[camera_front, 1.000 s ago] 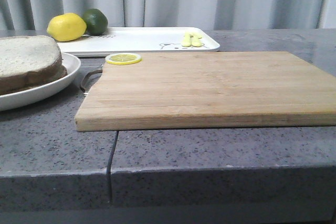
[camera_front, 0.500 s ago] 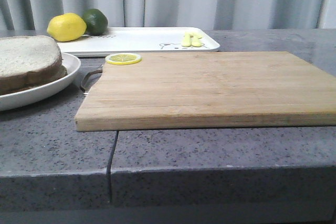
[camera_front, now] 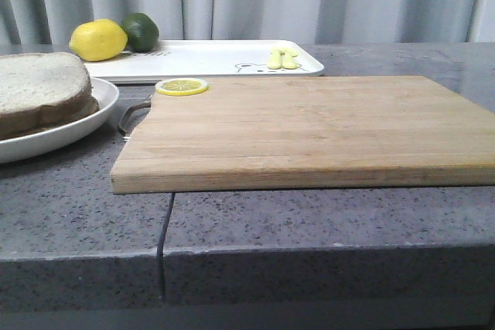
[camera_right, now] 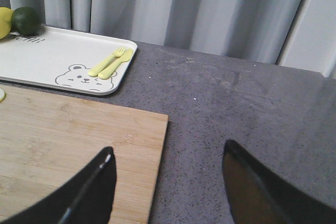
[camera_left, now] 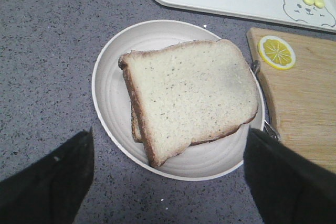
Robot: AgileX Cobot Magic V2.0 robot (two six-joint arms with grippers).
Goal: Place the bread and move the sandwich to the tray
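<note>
Left gripper hangs above the sandwich with its jaws spread wide and empty, one dark finger off each side of the round white plate. Right gripper is likewise spread and holds nothing, poised over the right end of the cutting board and the grey counter.

The top slice of bread already lies on the stack, so the placing step looks done and the move to the tray looks next. From the board's centre in the front view, the plate sits at about 9 o'clock and the tray at about 11 o'clock. In my judgement the left gripper must descend, close on both slices together, then lift and carry them toward about 1 to 2 o'clock onto bare tray, clear of the lemon, lime and small yellow cutlery. A lemon slice rests on the board's corner.

A cartoon bear is printed on the tray; lettering near the lime is too blurred to read.
</note>
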